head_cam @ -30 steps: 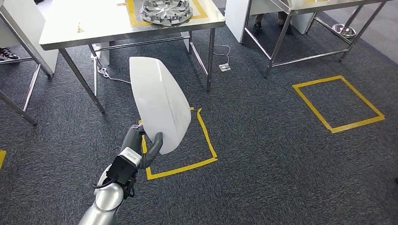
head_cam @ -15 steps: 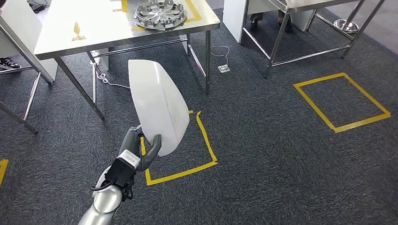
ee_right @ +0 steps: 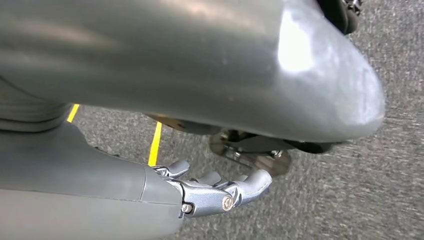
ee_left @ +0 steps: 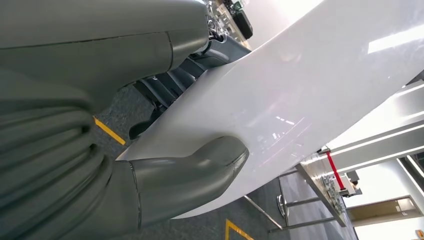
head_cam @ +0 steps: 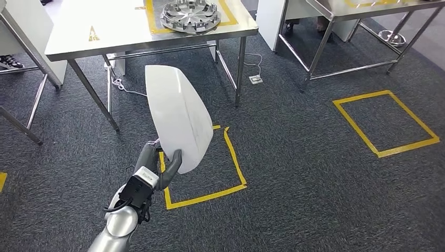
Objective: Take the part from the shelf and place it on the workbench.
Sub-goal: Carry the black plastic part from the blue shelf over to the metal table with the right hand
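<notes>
Steel surface (head_cam: 105, 37) ahead across grey carpet; part in transit.
Left hand (head_cam: 157, 165) grasps the white part (head_cam: 178, 118) upright; next, approach and set down.

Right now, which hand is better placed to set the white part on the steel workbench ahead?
The left. The left hand already grips the white curved panel by its lower edge, facing the workbench. The right hand hangs low over the carpet, holding nothing.
</notes>
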`<state>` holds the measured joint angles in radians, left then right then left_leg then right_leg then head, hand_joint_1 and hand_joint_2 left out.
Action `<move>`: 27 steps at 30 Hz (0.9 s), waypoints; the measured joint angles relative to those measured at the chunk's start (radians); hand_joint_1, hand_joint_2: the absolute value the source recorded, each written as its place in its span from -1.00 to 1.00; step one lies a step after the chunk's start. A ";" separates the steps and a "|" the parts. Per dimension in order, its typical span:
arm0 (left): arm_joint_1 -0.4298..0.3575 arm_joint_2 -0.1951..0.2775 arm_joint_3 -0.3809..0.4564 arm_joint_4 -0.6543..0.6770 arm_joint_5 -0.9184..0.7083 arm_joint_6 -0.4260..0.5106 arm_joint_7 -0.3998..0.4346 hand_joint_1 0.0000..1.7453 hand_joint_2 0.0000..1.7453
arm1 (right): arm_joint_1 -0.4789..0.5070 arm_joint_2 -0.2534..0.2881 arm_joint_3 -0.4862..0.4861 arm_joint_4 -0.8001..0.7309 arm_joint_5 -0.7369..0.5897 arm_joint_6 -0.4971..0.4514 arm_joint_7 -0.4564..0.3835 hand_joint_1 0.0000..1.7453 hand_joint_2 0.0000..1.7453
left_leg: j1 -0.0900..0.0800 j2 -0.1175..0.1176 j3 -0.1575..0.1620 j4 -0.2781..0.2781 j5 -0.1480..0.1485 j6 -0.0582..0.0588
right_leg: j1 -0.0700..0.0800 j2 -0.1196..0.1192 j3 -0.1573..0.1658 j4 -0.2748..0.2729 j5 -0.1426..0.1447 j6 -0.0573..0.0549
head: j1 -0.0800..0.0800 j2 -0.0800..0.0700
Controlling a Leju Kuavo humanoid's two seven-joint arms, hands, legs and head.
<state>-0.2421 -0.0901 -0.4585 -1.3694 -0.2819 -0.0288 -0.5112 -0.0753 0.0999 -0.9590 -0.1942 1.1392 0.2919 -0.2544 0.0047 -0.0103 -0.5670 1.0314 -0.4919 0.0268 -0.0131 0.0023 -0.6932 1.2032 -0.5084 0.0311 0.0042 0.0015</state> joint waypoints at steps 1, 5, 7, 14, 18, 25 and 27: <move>0.000 0.000 0.000 0.000 0.000 0.000 0.000 1.00 1.00 | 0.000 0.000 0.000 0.000 0.000 0.000 0.000 -1.00 -1.00 | 0.000 -0.001 0.008 0.000 -0.006 -0.003 | 0.002 0.000 0.032 -0.072 0.034 -0.006 | 0.000 0.000; 0.000 -0.001 0.000 -0.002 -0.001 0.000 0.001 1.00 1.00 | -0.003 0.000 -0.003 0.000 -0.001 0.001 0.000 -1.00 -1.00 | -0.003 -0.003 0.017 -0.004 -0.019 -0.025 | 0.013 0.001 0.080 -0.176 0.054 -0.023 | -0.001 0.000; 0.000 -0.001 0.000 -0.004 -0.001 0.000 0.001 1.00 1.00 | -0.001 0.002 -0.004 0.000 -0.003 0.001 0.000 -1.00 -1.00 | -0.003 -0.002 0.021 -0.002 -0.027 -0.037 | 0.007 0.001 0.089 -0.183 0.052 -0.033 | -0.002 0.000; 0.001 0.003 0.000 -0.004 -0.001 -0.004 0.001 1.00 1.00 | 0.003 0.004 -0.004 0.000 -0.007 0.001 -0.001 -1.00 -1.00 | 0.004 0.004 -0.148 0.274 -0.091 -0.060 | 0.001 0.002 0.132 -0.190 0.024 -0.052 | -0.011 0.000; -0.001 0.003 0.000 -0.003 -0.001 -0.004 0.001 1.00 1.00 | 0.003 0.005 -0.005 0.000 -0.008 0.001 -0.002 -1.00 -1.00 | 0.004 0.007 -0.050 0.029 0.044 -0.051 | 0.003 0.005 0.158 -0.188 -0.002 -0.035 | -0.012 0.000; -0.004 0.001 0.000 -0.004 -0.002 -0.004 0.000 1.00 1.00 | 0.000 0.004 -0.006 0.000 -0.006 0.001 -0.003 -1.00 -1.00 | 0.005 0.005 -0.018 -0.009 0.028 -0.006 | 0.001 0.002 0.113 -0.087 -0.059 0.003 | -0.003 0.000; -0.003 0.002 0.000 -0.003 -0.003 -0.004 0.000 1.00 1.00 | 0.001 0.005 -0.006 0.000 -0.006 0.001 -0.002 -1.00 -1.00 | 0.005 0.005 -0.013 -0.009 0.021 -0.001 | 0.001 0.002 0.027 0.048 -0.099 0.007 | -0.001 0.000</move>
<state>-0.2451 -0.0885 -0.4585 -1.3725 -0.2845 -0.0324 -0.5114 -0.0742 0.1045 -0.9648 -0.1944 1.1334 0.2930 -0.2565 0.0093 -0.0049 -0.5804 1.0224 -0.4707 0.0260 -0.0125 0.0042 -0.6662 1.2515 -0.6079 0.0383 0.0030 0.0015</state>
